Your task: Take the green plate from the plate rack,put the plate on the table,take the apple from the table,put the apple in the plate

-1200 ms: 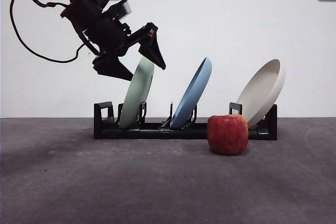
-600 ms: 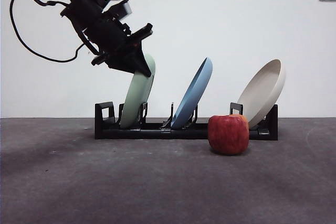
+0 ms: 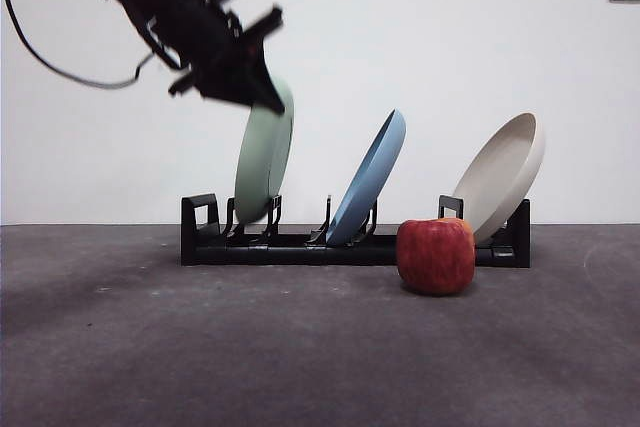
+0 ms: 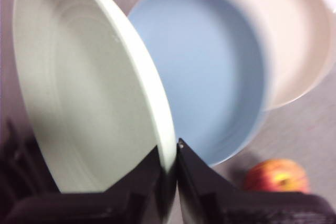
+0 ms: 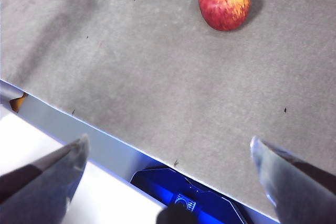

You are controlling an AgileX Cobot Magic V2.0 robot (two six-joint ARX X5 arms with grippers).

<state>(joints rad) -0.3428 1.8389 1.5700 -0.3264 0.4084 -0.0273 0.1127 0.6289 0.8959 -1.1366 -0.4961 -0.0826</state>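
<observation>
Green plate (image 3: 264,162) is hanging tilted over the plate rack (image 3: 300,243), our left gripper (image 4: 169,166) pinching its top rim. Our right gripper (image 5: 168,156) is waiting spread wide above the table (image 5: 157,77), the apple (image 3: 435,255) resting beside the rack.

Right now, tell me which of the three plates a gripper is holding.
The green plate, at the plate rack's end farthest from the apple. The left gripper pinches its rim; the blue plate and beige plate stand untouched.
</observation>
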